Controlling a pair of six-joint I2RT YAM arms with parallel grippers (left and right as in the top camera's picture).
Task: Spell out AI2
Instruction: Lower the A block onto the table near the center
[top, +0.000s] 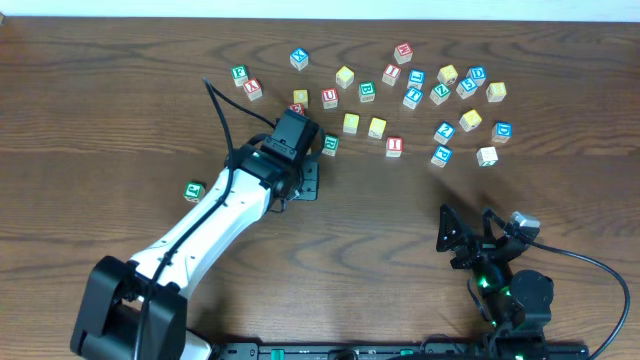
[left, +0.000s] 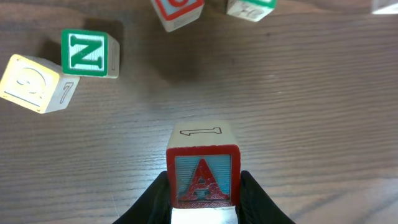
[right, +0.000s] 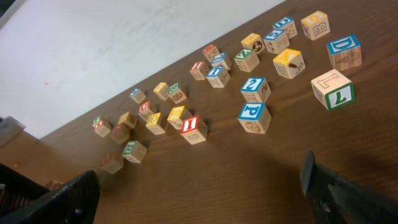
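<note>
Your left gripper (left: 204, 191) was clenched on the red-bordered A block (left: 203, 174), its fingers (left: 148, 204) pressed against both sides. The block was near the green N block (left: 90, 54) on the bench (left: 311, 124). Your right gripper (right: 199, 205) sat spread wide, grasping nothing, well apart from the blue 2 block (right: 255, 88).

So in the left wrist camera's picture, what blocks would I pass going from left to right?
Yellow block → green N block → red-edged block at the top edge → green-edged block at the top edge. The red A block lower down overlaps the last two, so it is left out.
</note>
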